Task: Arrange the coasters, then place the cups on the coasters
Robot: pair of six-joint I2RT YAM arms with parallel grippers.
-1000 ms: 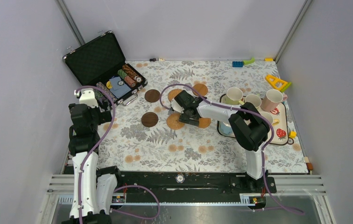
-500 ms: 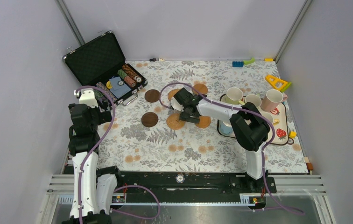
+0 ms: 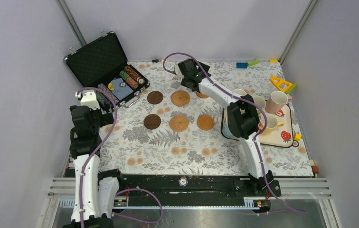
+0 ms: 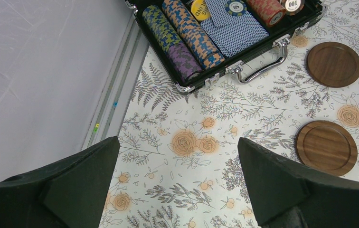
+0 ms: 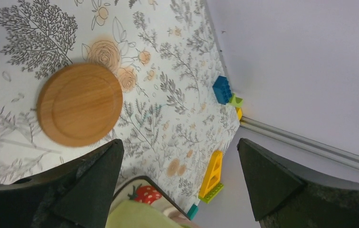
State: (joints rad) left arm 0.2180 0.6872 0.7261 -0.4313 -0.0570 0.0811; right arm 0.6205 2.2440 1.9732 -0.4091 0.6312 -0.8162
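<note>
- Coasters (image 3: pixel 179 123): six lay flat on the floral surface (image 3: pixel 168 152), in 2 rough rows of 3, none touching.
- Back row, L to R: dark wood disc (image 3: pixel 155 97), tan disc (image 3: pixel 180 98), then a 3rd tan disc (image 3: pixel 201 94) partly hidden under the right arm (image 3: pixel 218 95).
- Front row, L to R: dark wood disc, tan disc, tan disc; each sat bare, no cup on it.
- Cups (image 3: pixel 277 100): all on the strawberry tray (image 3: pixel 284 137) at the right of the surface, well apart from the coasters. Pink, pale and yellow ones showed clearly, w/ a pale green one (image 3: pixel 238 95) half behind the arm; the rest couldn't be made out.
- Right hand (image 5: pixel 180 145): fingers spread wide, nothing between them, up over the back of the surface near the 3rd tan disc. In its wrist view a tan disc lay off to one side, untouched.
- Left hand (image 4: pixel 177 142): also wide open & empty, at the left side above bare cloth; both dark discs sat beyond its right finger.
- Open black case (image 3: pixel 97 59) w/ poker chips (image 4: pixel 182 38) stood at back left, just behind the left hand.
- Blue & green blocks (image 3: pixel 244 64) lay along the back edge; a yellow toy (image 3: pixel 282 84) sat at back right.
</note>
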